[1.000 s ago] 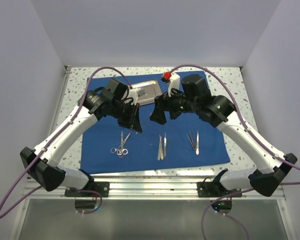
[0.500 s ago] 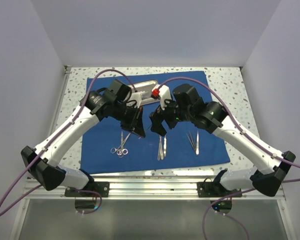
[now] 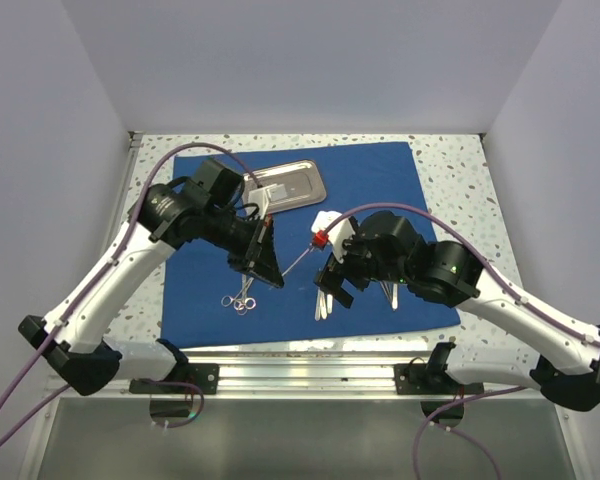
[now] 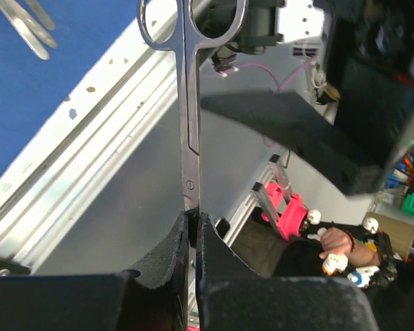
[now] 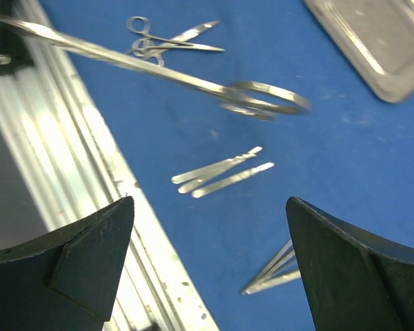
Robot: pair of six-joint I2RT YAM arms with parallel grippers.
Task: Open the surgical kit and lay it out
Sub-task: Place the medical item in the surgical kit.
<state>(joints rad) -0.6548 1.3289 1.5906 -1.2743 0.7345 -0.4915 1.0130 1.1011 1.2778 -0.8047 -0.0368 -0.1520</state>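
The royal-blue cloth (image 3: 380, 190) lies spread flat on the table. The steel tray (image 3: 292, 185) sits at its far middle and looks empty; it also shows in the right wrist view (image 5: 379, 41). My left gripper (image 3: 270, 270) is shut on the blade end of ring-handled scissors (image 4: 190, 103) and holds them in the air, rings pointing toward the right arm (image 5: 262, 103). My right gripper (image 3: 332, 290) is open and empty, above three slender tools. Two more pairs of scissors (image 3: 242, 297) and some tweezers (image 3: 388, 290) lie on the cloth.
The metal rail (image 3: 310, 375) runs along the near table edge, just past the cloth's front hem. Speckled tabletop (image 3: 460, 170) shows around the cloth. White walls enclose the left, right and back sides.
Both grippers have moved from beside the tray toward the near edge of the cloth. The right one now hangs over the middle tools. The tray now shows uncovered.
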